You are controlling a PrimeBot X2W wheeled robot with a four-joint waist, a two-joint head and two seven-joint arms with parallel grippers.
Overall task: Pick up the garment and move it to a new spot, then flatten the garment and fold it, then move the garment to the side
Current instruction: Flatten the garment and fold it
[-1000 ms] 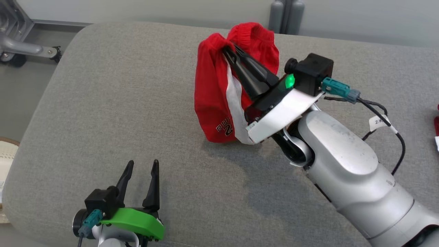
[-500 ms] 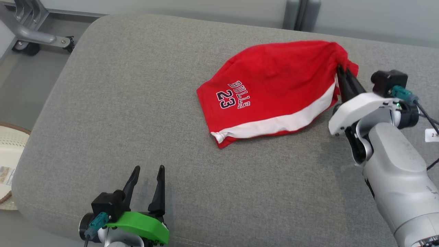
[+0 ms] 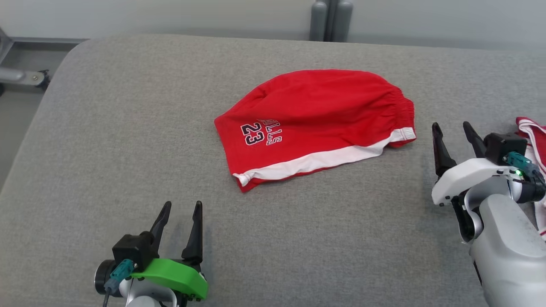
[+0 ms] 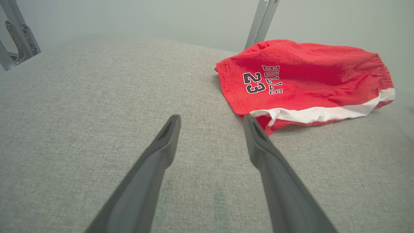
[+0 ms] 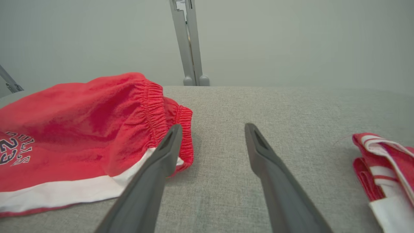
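Big picture first: the grey padded tabletop (image 3: 128,149), w/ the garment (image 3: 315,115), red shorts w/ a white stripe, lying about mid-surface, elastic waistband (image 3: 403,106) toward the robot's right, leg hem toward its left. Step one, the pick-and-move, looks done: shorts are down and nothing grips them. Flattening? Only partway by the look of it. The cloth is broadly spread but puffs up in soft ridges, esp. near the waistband. Fold not begun, move to the side not begun, so most of the job is left. Over to the right pincer (image 3: 451,125): fingers spread wide, empty, just off the waistband end, w/ a strip of bare grey between in the head view. Its wrist view has one finger overlapping the elastic, prob. just line of sight. The left pincer (image 3: 182,205): equally wide, empty, low near the front edge, apart from the hem corner. Smaller: a second red-and-white cloth (image 3: 531,128) folded in layers at far right beside the right arm. Smallest: the "23" print (image 3: 251,128) near the hem.
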